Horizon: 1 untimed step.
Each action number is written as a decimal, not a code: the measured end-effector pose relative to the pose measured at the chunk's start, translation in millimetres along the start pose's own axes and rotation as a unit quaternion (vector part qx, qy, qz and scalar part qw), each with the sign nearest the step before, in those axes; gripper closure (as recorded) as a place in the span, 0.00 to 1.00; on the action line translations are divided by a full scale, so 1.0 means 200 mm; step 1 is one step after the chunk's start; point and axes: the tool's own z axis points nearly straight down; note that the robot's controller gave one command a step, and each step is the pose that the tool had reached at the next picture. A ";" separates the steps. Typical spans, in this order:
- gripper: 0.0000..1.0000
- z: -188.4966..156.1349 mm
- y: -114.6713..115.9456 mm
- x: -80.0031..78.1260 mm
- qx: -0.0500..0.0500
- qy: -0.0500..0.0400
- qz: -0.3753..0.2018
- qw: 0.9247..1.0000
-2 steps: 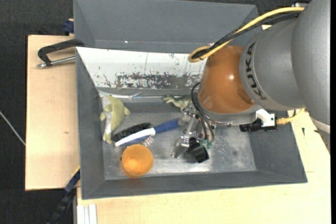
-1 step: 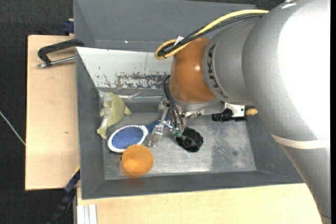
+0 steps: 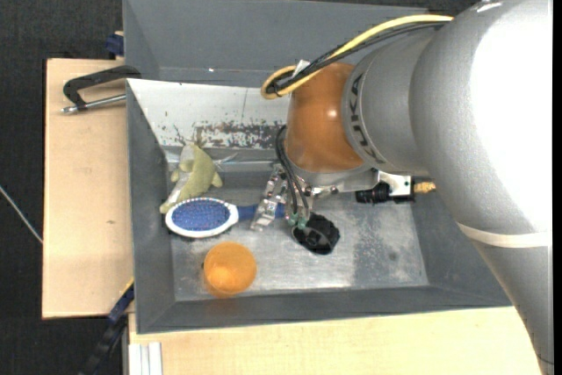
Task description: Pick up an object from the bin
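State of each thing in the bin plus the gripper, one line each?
orange ball: loose on the bin floor, in front of the brush.
blue oval brush: lying flat, bristles up, handle toward the gripper.
yellow-green toy animal: lying, behind the brush.
gripper: low in the bin, at the brush's handle end.

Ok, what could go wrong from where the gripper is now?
The gripper sits at the handle end of the blue brush. A grab that far from the head might let the brush tilt or slip out on the lift. The orange ball lies near the brush and may roll away if the brush swings into it.
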 end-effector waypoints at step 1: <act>1.00 -0.79 0.05 -0.04 0.002 0.004 0.018 1.000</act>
